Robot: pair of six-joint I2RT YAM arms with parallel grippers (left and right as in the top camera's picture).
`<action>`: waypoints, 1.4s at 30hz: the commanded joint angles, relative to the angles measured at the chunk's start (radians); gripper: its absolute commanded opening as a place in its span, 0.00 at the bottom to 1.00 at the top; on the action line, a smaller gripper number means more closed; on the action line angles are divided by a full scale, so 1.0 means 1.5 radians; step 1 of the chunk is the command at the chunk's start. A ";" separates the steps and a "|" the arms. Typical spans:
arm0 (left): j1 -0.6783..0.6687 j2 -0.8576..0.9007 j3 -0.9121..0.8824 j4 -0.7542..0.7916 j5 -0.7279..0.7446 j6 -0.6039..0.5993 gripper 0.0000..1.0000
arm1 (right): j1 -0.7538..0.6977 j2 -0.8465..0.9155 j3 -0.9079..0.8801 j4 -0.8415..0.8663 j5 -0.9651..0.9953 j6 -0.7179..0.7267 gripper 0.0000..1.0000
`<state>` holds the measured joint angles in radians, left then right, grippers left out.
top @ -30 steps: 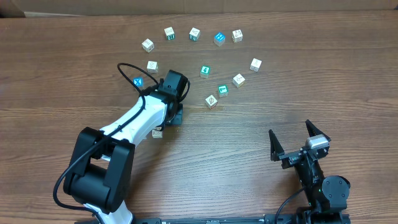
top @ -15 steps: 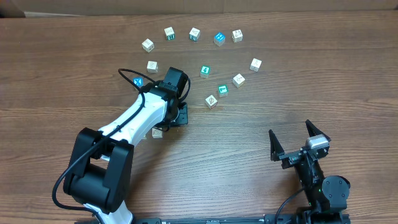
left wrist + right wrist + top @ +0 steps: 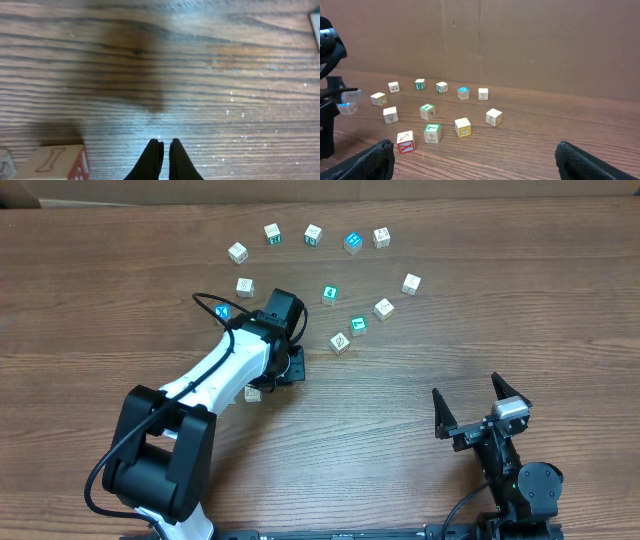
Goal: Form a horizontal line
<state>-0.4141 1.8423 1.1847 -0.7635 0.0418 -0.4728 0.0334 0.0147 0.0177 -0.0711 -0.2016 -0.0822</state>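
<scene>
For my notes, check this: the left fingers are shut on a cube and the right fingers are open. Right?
Not quite. The left fingers are shut, but on nothing: the left wrist view shows them pressed together above the table, with no cube between them. The right fingers are open, as you said.

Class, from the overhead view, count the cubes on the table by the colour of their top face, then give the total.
Blue-topped cubes: 2
Green-topped cubes: 2
Pale-topped cubes: 9
Total: 13

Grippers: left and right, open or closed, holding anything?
Left gripper: closed, holding nothing.
Right gripper: open, empty.
</scene>
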 commanded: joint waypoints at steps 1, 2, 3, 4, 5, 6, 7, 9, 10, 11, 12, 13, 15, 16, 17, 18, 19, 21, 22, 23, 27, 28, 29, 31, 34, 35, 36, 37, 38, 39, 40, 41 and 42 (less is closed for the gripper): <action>-0.019 0.011 0.008 -0.004 0.007 -0.009 0.04 | -0.001 -0.008 -0.007 0.004 0.006 0.002 1.00; -0.023 0.011 0.008 -0.005 0.006 -0.009 0.04 | -0.001 -0.008 -0.007 0.004 0.006 0.002 1.00; -0.026 0.011 0.008 -0.006 0.006 -0.009 0.04 | -0.001 -0.008 -0.007 0.004 0.006 0.002 1.00; -0.030 0.011 0.008 -0.008 0.006 -0.010 0.04 | -0.001 -0.008 -0.007 0.004 0.006 0.002 1.00; -0.033 0.011 0.008 -0.010 0.006 -0.010 0.04 | -0.001 -0.008 -0.007 0.004 0.006 0.002 1.00; -0.036 0.012 0.008 -0.013 0.006 -0.010 0.04 | -0.001 -0.008 -0.007 0.004 0.006 0.002 1.00; -0.038 0.012 0.008 -0.016 0.005 -0.010 0.04 | -0.001 -0.008 -0.007 0.004 0.006 0.002 1.00; -0.039 0.012 0.008 -0.026 0.005 -0.012 0.04 | -0.001 -0.008 -0.007 0.004 0.006 0.002 1.00; -0.039 0.012 0.008 -0.031 0.003 -0.018 0.04 | -0.001 -0.008 -0.007 0.004 0.006 0.002 1.00; -0.039 0.012 0.008 -0.037 0.002 -0.024 0.04 | -0.001 -0.008 -0.007 0.004 0.006 0.002 1.00; -0.039 0.012 0.008 -0.040 0.002 -0.028 0.04 | -0.001 -0.008 -0.007 0.004 0.006 0.002 1.00; -0.039 0.012 0.008 -0.042 0.001 -0.030 0.04 | -0.001 -0.008 -0.007 0.004 0.006 0.002 1.00; -0.039 0.012 0.008 -0.042 0.001 -0.030 0.04 | -0.001 -0.008 -0.007 0.004 0.006 0.002 1.00; -0.039 0.013 0.007 -0.041 0.000 -0.032 0.04 | -0.001 -0.008 -0.007 0.004 0.006 0.002 1.00; -0.039 0.014 0.007 -0.041 0.000 -0.032 0.04 | -0.001 -0.008 -0.007 0.004 0.006 0.002 1.00; -0.039 0.016 0.007 -0.041 0.000 -0.034 0.04 | -0.001 -0.008 -0.007 0.004 0.006 0.002 1.00; -0.039 0.019 0.007 -0.041 0.000 -0.035 0.04 | -0.001 -0.008 -0.007 0.004 0.006 0.002 1.00; -0.040 0.026 0.007 -0.041 0.001 -0.035 0.04 | -0.001 -0.008 -0.007 0.004 0.006 0.002 1.00; -0.040 0.031 0.007 -0.040 0.001 -0.035 0.04 | -0.001 -0.008 -0.007 0.004 0.006 0.002 1.00; -0.040 0.034 0.007 -0.040 0.001 -0.035 0.05 | -0.001 -0.008 -0.007 0.004 0.006 0.002 1.00; -0.040 0.036 0.007 -0.040 0.001 -0.035 0.04 | -0.001 -0.008 -0.007 0.004 0.006 0.002 1.00; -0.040 0.036 0.007 -0.039 0.001 -0.035 0.04 | -0.001 -0.008 -0.007 0.004 0.006 0.002 1.00; -0.040 0.036 0.007 -0.040 0.001 -0.035 0.04 | -0.001 -0.008 -0.007 0.004 0.006 0.002 1.00; -0.040 0.036 0.007 -0.041 0.001 -0.035 0.04 | -0.001 -0.008 -0.007 0.004 0.006 0.002 1.00; -0.040 0.036 0.007 -0.047 0.001 -0.035 0.04 | -0.001 -0.008 -0.007 0.004 0.006 0.002 1.00; -0.040 0.036 0.007 -0.049 0.000 -0.035 0.04 | -0.001 -0.008 -0.007 0.004 0.006 0.002 1.00; -0.040 0.036 0.007 -0.050 0.000 -0.035 0.04 | -0.001 -0.008 -0.007 0.004 0.006 0.002 1.00; -0.040 0.036 0.007 -0.049 0.000 -0.035 0.04 | -0.001 -0.008 -0.007 0.004 0.006 0.002 1.00; -0.040 0.036 0.007 -0.049 0.000 -0.035 0.04 | -0.001 -0.008 -0.007 0.004 0.006 0.002 1.00; -0.040 0.036 0.007 -0.049 0.000 -0.035 0.04 | -0.001 -0.008 -0.007 0.004 0.006 0.002 1.00; -0.040 0.036 0.007 -0.050 0.000 -0.035 0.04 | -0.001 -0.008 -0.007 0.004 0.006 0.002 1.00; -0.040 0.036 0.007 -0.052 0.000 -0.034 0.04 | -0.001 -0.008 -0.007 0.004 0.006 0.002 1.00; -0.040 0.036 0.007 -0.053 -0.001 -0.034 0.04 | -0.001 -0.008 -0.007 0.004 0.006 0.002 1.00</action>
<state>-0.4698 1.8839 1.1847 -0.8394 0.0418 -0.5034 0.0334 0.0147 0.0177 -0.0708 -0.2016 -0.0826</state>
